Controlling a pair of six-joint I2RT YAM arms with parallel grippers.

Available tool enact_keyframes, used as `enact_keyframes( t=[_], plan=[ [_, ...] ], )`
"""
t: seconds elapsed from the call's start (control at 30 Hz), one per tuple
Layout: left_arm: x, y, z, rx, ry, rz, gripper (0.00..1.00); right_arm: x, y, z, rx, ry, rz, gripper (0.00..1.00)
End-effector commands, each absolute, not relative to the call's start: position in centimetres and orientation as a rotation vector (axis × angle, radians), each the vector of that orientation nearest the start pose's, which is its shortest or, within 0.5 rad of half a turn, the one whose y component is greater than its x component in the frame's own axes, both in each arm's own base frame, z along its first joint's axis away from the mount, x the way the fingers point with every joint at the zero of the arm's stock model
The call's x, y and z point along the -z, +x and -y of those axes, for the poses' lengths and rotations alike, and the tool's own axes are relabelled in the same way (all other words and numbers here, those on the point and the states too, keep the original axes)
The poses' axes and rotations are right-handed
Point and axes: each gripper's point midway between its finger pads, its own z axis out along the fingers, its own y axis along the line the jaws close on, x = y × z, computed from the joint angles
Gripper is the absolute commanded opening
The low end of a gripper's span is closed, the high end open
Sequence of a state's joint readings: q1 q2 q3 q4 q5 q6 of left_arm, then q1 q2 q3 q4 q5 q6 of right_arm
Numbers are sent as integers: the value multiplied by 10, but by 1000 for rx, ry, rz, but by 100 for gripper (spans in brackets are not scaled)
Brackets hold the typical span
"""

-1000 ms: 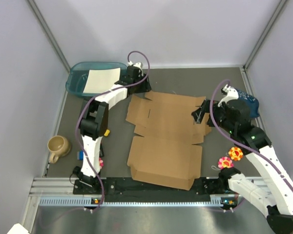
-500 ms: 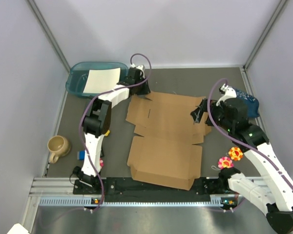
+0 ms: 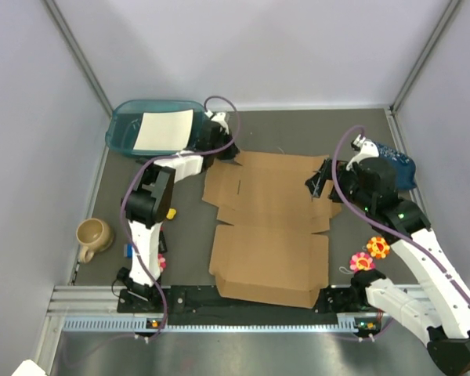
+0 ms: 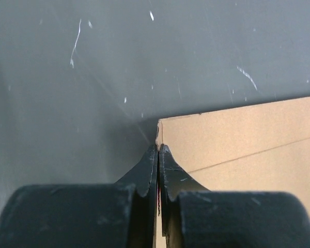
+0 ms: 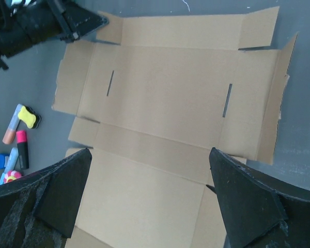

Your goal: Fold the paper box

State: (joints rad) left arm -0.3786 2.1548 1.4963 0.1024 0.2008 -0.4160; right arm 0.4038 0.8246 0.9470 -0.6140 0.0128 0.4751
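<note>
The paper box [image 3: 266,227] lies flat and not yet folded in the middle of the tabletop [image 3: 298,129]. The left hand [image 4: 158,150] is squeezed shut on the thin edge of the box's far left corner. The right hand [image 5: 149,155] hangs over the box's right side, opened wide and holding nothing. I think the pinch on that corner is very small, so the cardboard could slip out when the arm lifts. Nothing is pressing the box down, so a pull might drag the whole sheet along and not bend the flap at all. A hard tug could also crease the corner in the wrong place or tear it. The box could then slide toward the teal tray [image 3: 129,133], which sits just past that same corner. A second ago the left hand was partly open and a little farther from the box. Now it has closed on the corner, and the near part of the box has slid a little to the right. The right hand is as wide open as it was.
</note>
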Motion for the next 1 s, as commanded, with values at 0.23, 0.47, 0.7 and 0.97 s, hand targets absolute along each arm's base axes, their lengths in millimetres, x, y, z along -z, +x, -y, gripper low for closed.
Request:
enact_keyframes(
  t=[0.23,0.47,0.7,0.97],
  plan=[
    [-162,458,253,582,188,-1585,0,-287,256,-120,-494,68,-2006,98],
    [-203,409,264,480,365,-1308,0,-269,274,-144,-499,-134,-2095,89],
    [-218,374,260,324,382,-1149,0,-266,288,-180,-568,-407,-2085,87],
    [-203,355,265,373,448,-1129,0,-276,327,-218,-597,-605,-1816,87]
  ],
)
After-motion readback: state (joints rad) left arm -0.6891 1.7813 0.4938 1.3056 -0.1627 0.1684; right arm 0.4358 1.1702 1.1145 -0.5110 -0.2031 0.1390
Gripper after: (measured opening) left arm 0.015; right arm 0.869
